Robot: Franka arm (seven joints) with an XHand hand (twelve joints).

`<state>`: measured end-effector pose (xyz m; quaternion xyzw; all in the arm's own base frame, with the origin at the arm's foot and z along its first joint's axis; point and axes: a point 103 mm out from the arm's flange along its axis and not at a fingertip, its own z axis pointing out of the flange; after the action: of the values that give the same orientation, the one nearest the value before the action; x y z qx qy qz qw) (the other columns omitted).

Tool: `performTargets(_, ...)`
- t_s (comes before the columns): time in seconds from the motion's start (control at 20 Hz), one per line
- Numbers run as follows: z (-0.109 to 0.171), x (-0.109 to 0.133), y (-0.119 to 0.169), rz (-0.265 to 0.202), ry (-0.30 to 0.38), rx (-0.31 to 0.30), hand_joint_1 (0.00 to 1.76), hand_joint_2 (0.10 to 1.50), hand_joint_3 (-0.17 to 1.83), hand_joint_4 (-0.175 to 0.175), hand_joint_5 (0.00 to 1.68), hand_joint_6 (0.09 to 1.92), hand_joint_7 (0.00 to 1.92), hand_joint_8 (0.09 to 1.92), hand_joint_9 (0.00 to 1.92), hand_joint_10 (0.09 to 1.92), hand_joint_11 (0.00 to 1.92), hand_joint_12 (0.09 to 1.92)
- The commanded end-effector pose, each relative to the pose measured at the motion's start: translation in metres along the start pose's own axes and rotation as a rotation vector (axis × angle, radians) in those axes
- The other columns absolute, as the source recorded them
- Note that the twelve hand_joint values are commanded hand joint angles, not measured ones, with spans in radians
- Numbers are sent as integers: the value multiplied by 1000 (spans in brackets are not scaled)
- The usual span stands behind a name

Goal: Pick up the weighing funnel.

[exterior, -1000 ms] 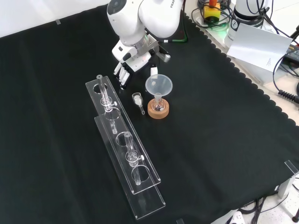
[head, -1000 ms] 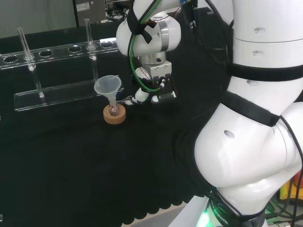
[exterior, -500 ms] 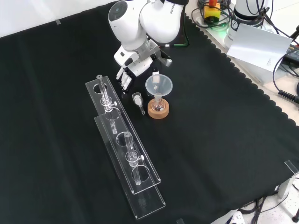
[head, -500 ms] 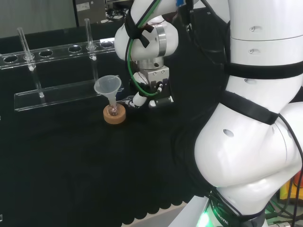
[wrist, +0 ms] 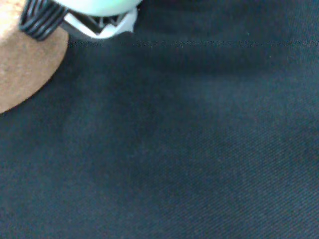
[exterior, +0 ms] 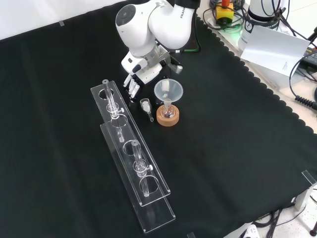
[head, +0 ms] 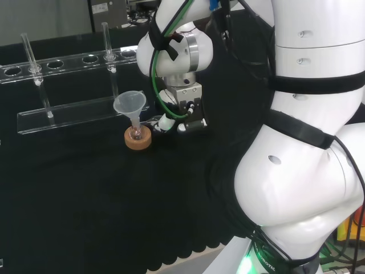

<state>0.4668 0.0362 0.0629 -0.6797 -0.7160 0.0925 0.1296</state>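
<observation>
Front view: the white arm comes in from the top and bends down. The robot hand (exterior: 134, 82) hangs low over the black tabletop (exterior: 237, 148). Its fingers (exterior: 132, 90) point downward, fairly straight, released and grasping nothing.

From left to right:
- A clear rack (exterior: 161, 210) stands with two test tubes upright in it.
- The fingers are next.
- The weighing funnel (exterior: 146, 105) lies on the cloth just beside the fingers, apparently not touching them.
- The funnel (exterior: 168, 90) stands in a small flask on a cork ring (exterior: 167, 118).
</observation>
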Motion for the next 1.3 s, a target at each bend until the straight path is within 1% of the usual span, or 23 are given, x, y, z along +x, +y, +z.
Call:
performTargets(0.05,-1,-4,2,3,-11,-18,877,611,666,-70,491,420,558,761,746,591,397,1306)
performTargets(0.25,-2,-4,3,4,-9,-24,879,611,665,-71,489,425,558,763,746,593,397,1307)
performTargets(0.55,3,-3,5,5,-8,-8,880,611,664,-71,486,431,554,764,746,596,398,1307)
performTargets(1.3,6,-4,8,8,-17,-3,885,614,663,-75,474,440,560,771,754,603,404,1306)
